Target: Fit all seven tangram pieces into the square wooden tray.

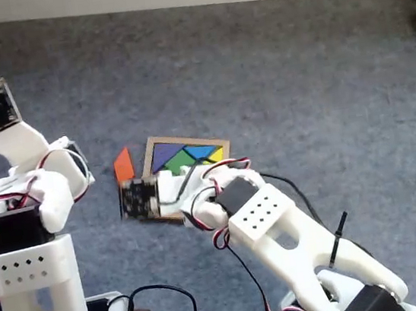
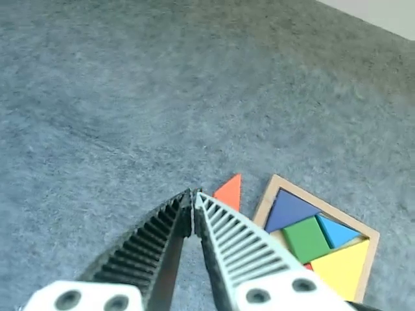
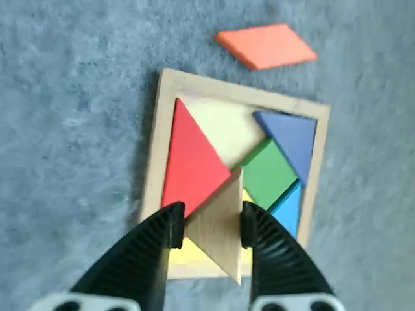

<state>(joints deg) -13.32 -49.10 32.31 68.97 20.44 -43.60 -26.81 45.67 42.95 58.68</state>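
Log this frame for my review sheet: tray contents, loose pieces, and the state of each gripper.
Tray: square wooden tray, partly filled
In tray: red triangle, blue triangle, green square, light blue piece, yellow triangle
Outside tray: orange parallelogram, on the carpet beside it
Right gripper: shut on tan triangle, over the tray
Left gripper: shut, empty, over carpet

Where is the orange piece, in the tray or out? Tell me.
Out. The orange piece lies flat on the carpet beside the wooden tray, apart from its rim.
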